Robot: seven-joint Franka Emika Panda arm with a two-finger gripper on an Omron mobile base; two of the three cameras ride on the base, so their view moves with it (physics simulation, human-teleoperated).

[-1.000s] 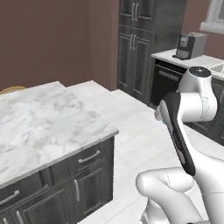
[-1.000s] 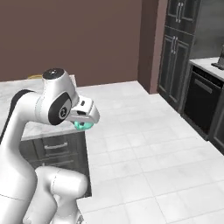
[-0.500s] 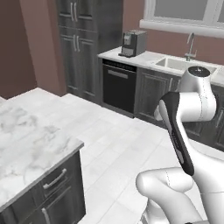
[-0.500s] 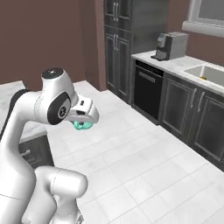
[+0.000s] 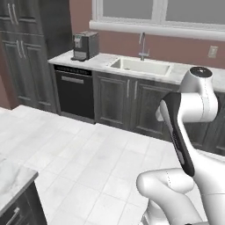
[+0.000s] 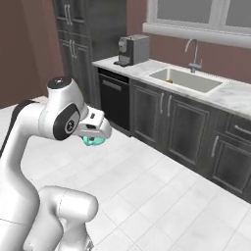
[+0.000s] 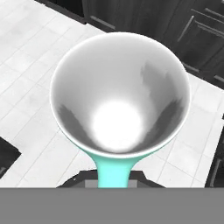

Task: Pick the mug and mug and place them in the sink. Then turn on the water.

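The teal mug sits in the end effector, its mouth turned straight toward the hand camera so the white inside faces up the tool axis — its long axis runs along the end effector and down toward the floor. A teal strip, the handle side, drops to the bottom of the hand view, where the tips stand. In the right base view only a sliver of teal shows beneath the white hand.

The end effector is nearly together, clamped on the mug; the tips themselves show at the bottom of the hand view, on either side of the teal strip.

The arm is folded tight. In the right base view it rises from the lower left, bends over at a big round joint, and the hand juts forward and slightly down at about chest height of the robot, over bare floor tiles. In the left base view the dark-striped forearm slants up to the same rounded joint on the right.

Well ahead of the end effector and above its level runs the bench with the sink sunk into it; the faucet stands at the sink's far edge — a slim grey gooseneck. A small yellowish speck lies in the basin, too small to identify. Further along the bench from the sink is a coffee machine, with a dark dishwasher below it.
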